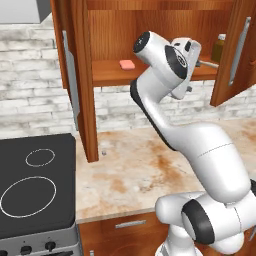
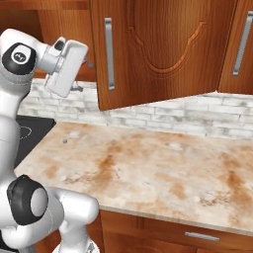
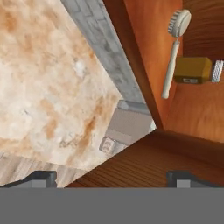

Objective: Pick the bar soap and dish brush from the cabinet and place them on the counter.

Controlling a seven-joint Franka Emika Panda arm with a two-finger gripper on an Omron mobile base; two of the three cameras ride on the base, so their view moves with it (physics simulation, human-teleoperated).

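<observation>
Looking into the open cabinet (image 1: 165,30), we see the bar soap (image 1: 127,64) lying flat on the wooden shelf (image 1: 112,72), toward its left part: a small pink block with rounded corners, its long side running left to right along the shelf. From the hand view we record the dish brush (image 3: 174,50): a pale, slim handle ending in a round cream head with short bristles. It lies on the shelf just beside the amber jar (image 3: 193,70), which has a white lid (image 3: 217,71). The brush's long axis runs along the shelf, with the head at the end farther from the cabinet's lower edge in that view.

We note the arm (image 1: 165,95) rising from the base, bending sharply at the elbow and reaching up to shelf height, with the hand rolled over at the cabinet's right part, near the jar. The pincer (image 3: 113,177) is spread, its two dark tips well apart with nothing between them. It holds nothing. Below, the blotched tan surface (image 1: 150,170) runs beside the black stovetop (image 1: 35,185).
</observation>
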